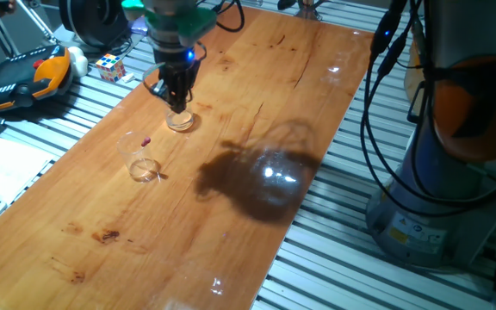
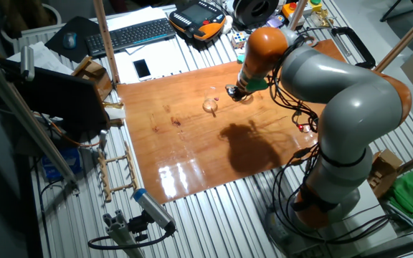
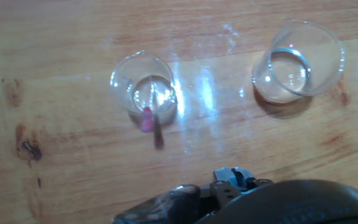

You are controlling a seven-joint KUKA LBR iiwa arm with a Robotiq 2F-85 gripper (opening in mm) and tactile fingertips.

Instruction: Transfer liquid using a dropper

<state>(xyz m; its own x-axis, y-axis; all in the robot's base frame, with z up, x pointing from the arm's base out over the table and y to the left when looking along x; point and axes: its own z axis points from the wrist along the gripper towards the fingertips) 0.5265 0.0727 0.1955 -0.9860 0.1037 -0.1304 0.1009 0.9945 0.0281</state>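
Observation:
Two small clear cups stand on the wooden table (image 1: 257, 103). The nearer cup (image 1: 141, 160) (image 3: 145, 92) holds the dropper (image 3: 148, 121), a thin clear stem with a magenta end (image 1: 146, 140) that leans on the rim. The farther cup (image 1: 180, 120) (image 3: 297, 61) has a shallow layer of clear liquid (image 3: 283, 78) glinting in its bottom. My gripper (image 1: 177, 102) (image 2: 233, 91) hangs just above the farther cup, its black fingers closed with nothing between them. In the hand view only the dark hand body shows at the lower edge.
A Rubik's cube (image 1: 110, 65) and an orange-and-black pendant (image 1: 24, 79) lie off the table's far left corner. A keyboard (image 2: 131, 34) and phone (image 2: 142, 69) sit beyond the table. The arm's base (image 1: 455, 129) and cables stand to the right.

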